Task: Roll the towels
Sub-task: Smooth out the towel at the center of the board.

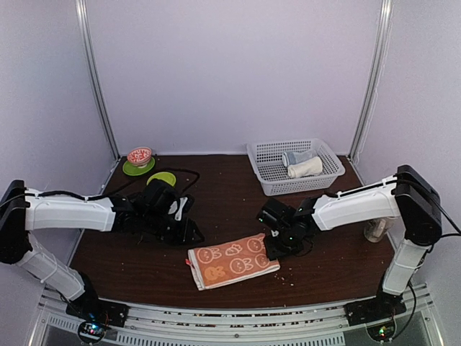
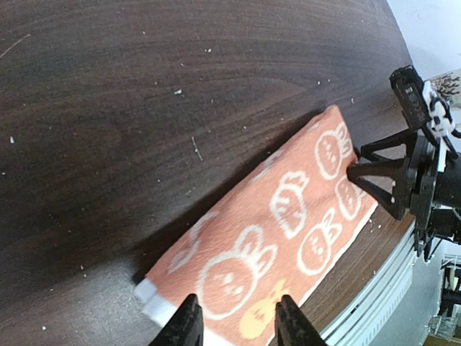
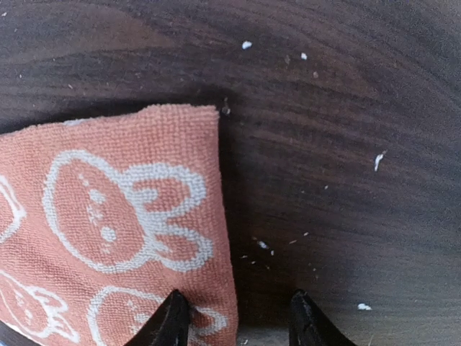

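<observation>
One orange towel — lying flat.

L: white-shelled left arm stretched inward, forearm nearly level | black two-finger left gripper tilted downward, jaws apart | R: white-shelled right arm reaching inward (wrists low, facing each other) | black two-finger right gripper pointing down, jaws apart

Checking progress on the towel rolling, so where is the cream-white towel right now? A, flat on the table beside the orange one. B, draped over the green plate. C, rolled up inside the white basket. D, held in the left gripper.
C: the cream-white towel lies as a roll inside the white basket at the far right, while the orange towel lies flat outside it, between the two arms.
</observation>
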Available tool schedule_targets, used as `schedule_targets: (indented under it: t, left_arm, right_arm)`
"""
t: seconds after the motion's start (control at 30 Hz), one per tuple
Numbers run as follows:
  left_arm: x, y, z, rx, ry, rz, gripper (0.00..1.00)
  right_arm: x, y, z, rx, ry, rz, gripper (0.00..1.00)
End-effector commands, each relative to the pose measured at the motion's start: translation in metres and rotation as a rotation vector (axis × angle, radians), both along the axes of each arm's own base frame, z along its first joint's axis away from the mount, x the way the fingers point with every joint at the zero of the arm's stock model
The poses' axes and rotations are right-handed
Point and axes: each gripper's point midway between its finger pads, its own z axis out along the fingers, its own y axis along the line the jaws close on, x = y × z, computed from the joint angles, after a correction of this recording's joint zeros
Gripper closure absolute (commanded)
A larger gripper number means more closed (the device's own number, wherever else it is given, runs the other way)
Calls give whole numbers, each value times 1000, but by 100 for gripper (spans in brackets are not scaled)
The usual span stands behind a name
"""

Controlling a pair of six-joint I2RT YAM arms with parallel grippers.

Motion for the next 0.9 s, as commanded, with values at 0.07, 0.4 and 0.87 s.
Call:
schedule_targets:
  t: [0.07,0.4,0.87]
  left_arm:
    - [3,-21,13,-53,-13,-61,66]
    - [-26,-55,20,-86,19,-248,72]
    - [-76,-58,-64,2,205,-339,81]
  right_arm:
    - [6,-17,13,4,-25,-34,51]
    - [33,54,88,246,-89,64,71]
    - [68,47,7,291,121,-131,96]
